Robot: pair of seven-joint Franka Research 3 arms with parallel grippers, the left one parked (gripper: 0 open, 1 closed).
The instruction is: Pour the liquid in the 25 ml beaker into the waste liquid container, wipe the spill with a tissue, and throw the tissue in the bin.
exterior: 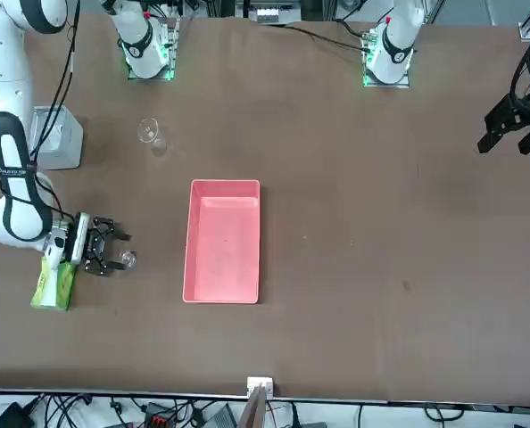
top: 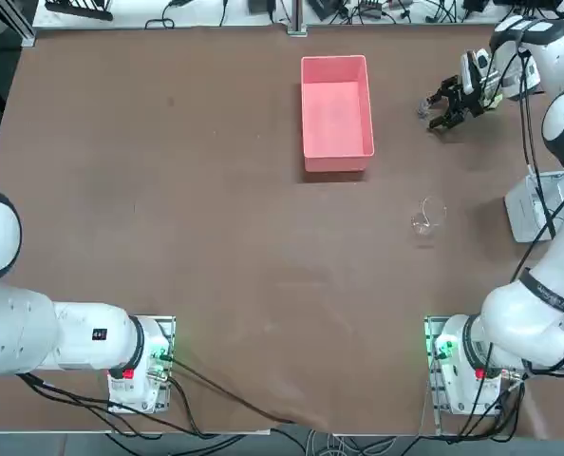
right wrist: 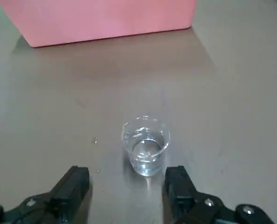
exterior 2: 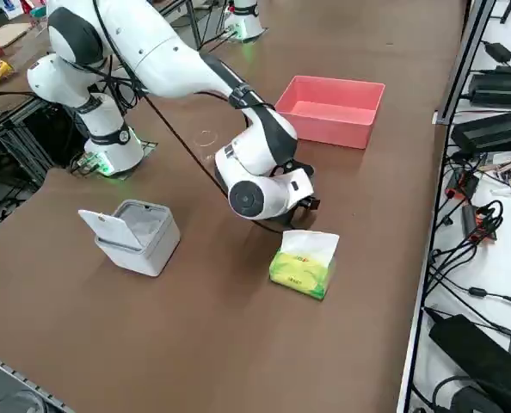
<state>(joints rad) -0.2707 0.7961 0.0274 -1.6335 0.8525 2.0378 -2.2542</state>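
The 25 ml beaker, tiny clear glass with clear liquid in it, stands upright on the brown table. My right gripper is open and low over the table, and the beaker sits just ahead of its fingertips, nearer one finger. In the front view the gripper points at the beaker and toward the waste liquid container, a pink tub further on. From overhead the gripper is right of the tub. The tissue is by my right wrist. The bin is a white box with its lid up.
A bright green tissue pack with a white tuft lies just behind my wrist. A larger clear glass vessel stands nearer my base, with the bin to its right. The parked left arm stays at the near left.
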